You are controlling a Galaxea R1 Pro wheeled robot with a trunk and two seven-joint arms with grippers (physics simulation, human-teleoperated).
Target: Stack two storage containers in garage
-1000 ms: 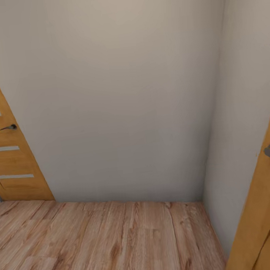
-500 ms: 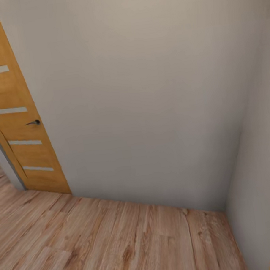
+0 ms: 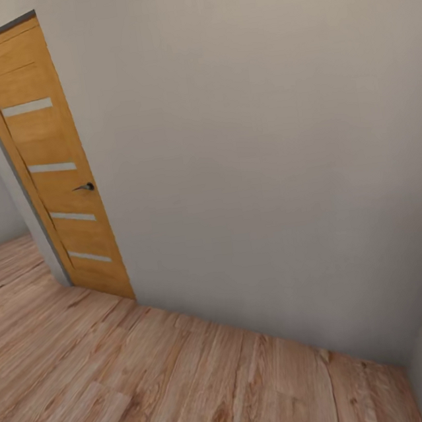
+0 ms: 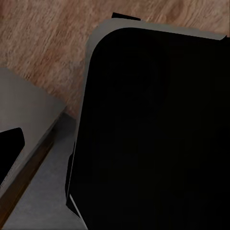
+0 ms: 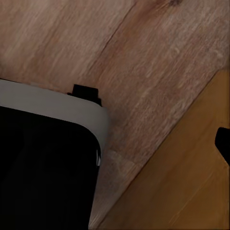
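In transit: plain grey-white wall (image 3: 252,165), orange wooden door with pale stripes (image 3: 56,171), light wood plank floor (image 3: 128,388). Containers' whereabouts unknown from here. Probably light, stiff plastic bins; grip by a rim. State of either tool: cannot tell.

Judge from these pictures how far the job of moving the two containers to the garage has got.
Nothing looks done yet. The head view shows light wood plank floor, a plain wall and a wooden door with pale stripes, shut; no container appears, nor dark garage floor. In hand: the robot seems to be travelling. Left: fetching both containers, carrying them to the garage, stacking them.
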